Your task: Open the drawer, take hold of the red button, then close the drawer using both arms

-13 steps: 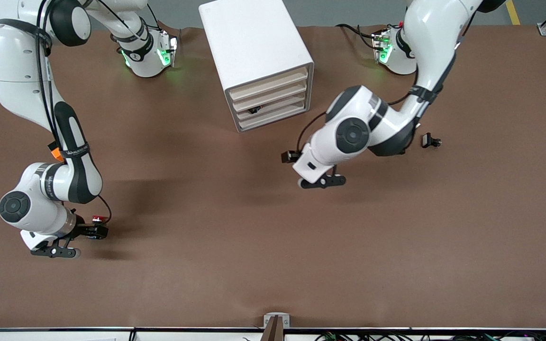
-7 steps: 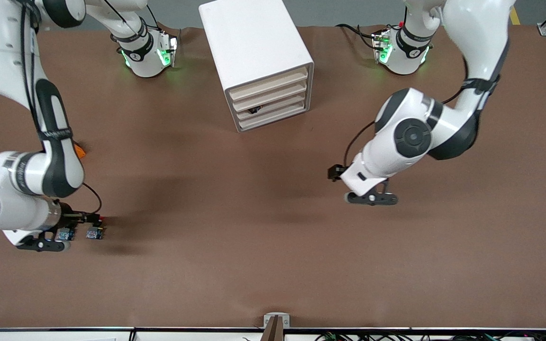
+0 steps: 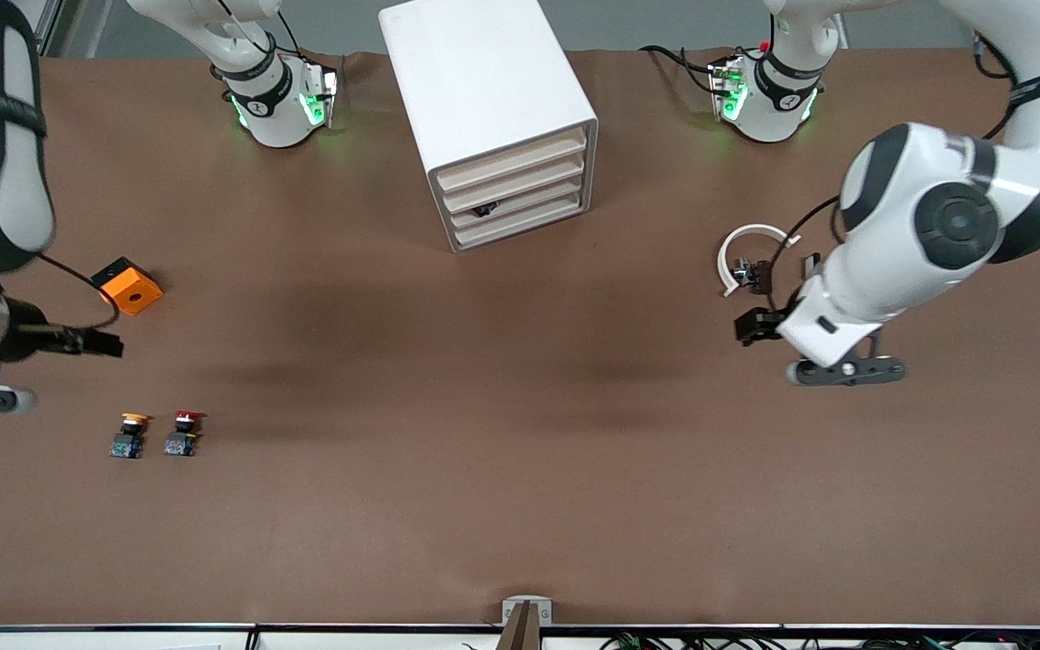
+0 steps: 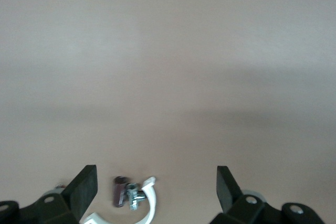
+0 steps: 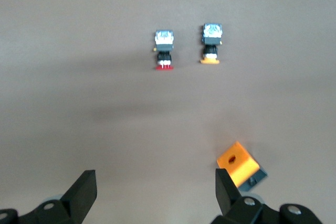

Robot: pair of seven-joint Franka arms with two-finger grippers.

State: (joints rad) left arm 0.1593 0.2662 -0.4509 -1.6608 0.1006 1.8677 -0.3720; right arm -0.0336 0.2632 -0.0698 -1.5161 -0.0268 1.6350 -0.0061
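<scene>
Brown matting lies bare around us across the table's [image 3: 520, 506] middle. Our right gripper [image 5: 156, 192] hangs wide open and empty at the right arm's edge, near the orange cube [image 3: 127, 286]. Our left gripper [image 4: 156, 190] gapes empty over a white clamp ring [image 3: 746, 257]. The red-capped button [image 3: 182, 433], black body on blue base, lies beside its yellow-capped twin [image 3: 129, 434]. All cabinet [image 3: 488, 117] drawers [image 3: 514, 199] sit shut.

Red-capped button [image 3: 182, 433] with black body and blue base, lying on its side on the brown table near the right arm's end, cap pointing away from the front camera; four cream-fronted drawers [image 3: 513, 190] shut in white cabinet.
</scene>
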